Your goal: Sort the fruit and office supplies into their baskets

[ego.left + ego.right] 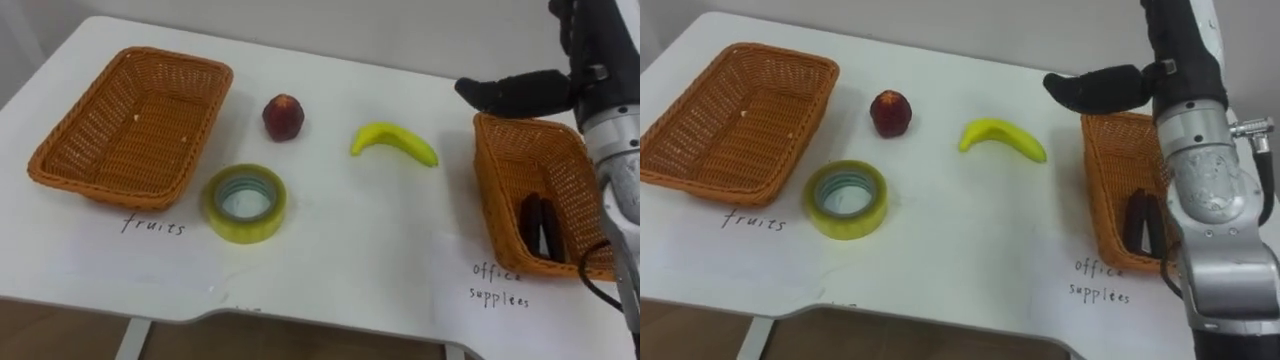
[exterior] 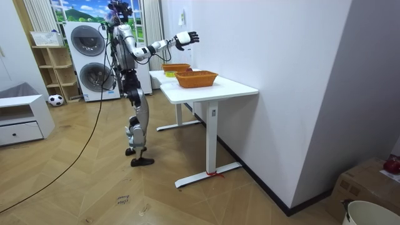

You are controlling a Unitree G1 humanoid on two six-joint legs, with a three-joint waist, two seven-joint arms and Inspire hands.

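- Banana and apple lie centre frame, tape lower left.
- Right hand, fingers relaxed and empty, hovers over right basket at frame right.

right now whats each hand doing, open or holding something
right hand: open, fingers straight, holding nothing
left hand: cannot be told

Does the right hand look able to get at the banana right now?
Probably yes: the right hand hovers open just beyond and right of the banana, with bare table between and nothing over it.
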